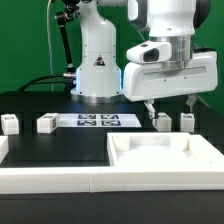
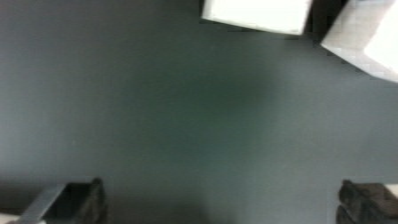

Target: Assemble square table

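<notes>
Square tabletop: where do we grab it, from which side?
Likely the far rim of the tabletop, from above. It lies flat, open side up, wider than the open hand, so straddle the thin upright wall, one finger inside, one outside.

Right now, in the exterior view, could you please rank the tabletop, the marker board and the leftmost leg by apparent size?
1. tabletop, clearly largest, though it is also nearest the camera.
2. marker board, a wide thin strip.
3. leg at the exterior view's far left, smallest.
</notes>
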